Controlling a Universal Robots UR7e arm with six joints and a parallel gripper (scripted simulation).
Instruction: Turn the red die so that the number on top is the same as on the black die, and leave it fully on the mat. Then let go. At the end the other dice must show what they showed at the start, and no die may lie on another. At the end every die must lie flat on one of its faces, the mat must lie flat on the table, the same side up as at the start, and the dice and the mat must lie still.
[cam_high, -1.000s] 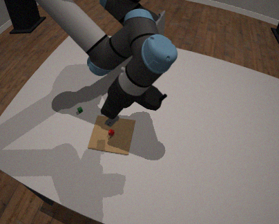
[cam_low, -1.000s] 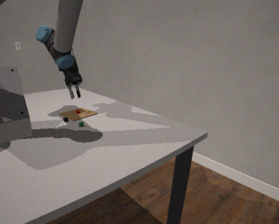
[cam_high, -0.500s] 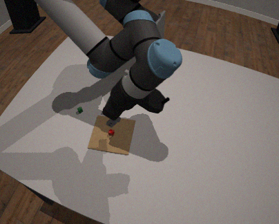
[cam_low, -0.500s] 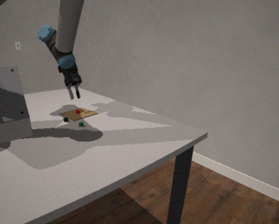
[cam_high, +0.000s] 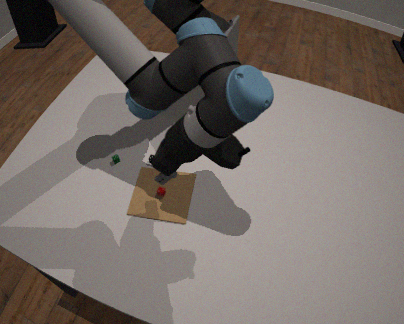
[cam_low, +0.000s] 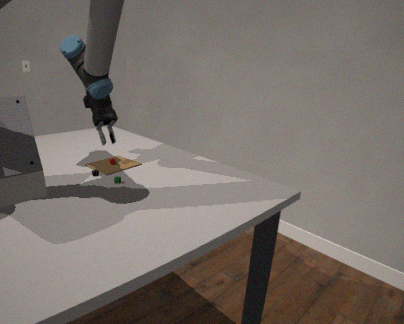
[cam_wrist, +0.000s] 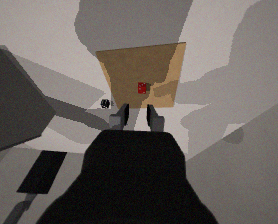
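The red die (cam_high: 161, 191) (cam_low: 113, 161) (cam_wrist: 142, 88) lies flat on the tan mat (cam_high: 175, 205) (cam_low: 127, 163) (cam_wrist: 125, 65), near its middle. The black die (cam_low: 95, 173) (cam_wrist: 105, 103) lies on the table just off the mat's edge; it shows right beside my gripper in the top view. The green die (cam_high: 115, 159) (cam_low: 117, 179) lies on the table apart from the mat. My gripper (cam_low: 106, 136) (cam_wrist: 137, 110) hangs well above the mat, fingers apart with nothing between them. The numbers on the dice are too small to read.
The white table (cam_high: 310, 190) (cam_low: 210, 195) ends close on the near side in the exterior view. A grey box-like mount (cam_low: 17, 150) stands at the left of the table. The arm's shadows fall across the mat and table.
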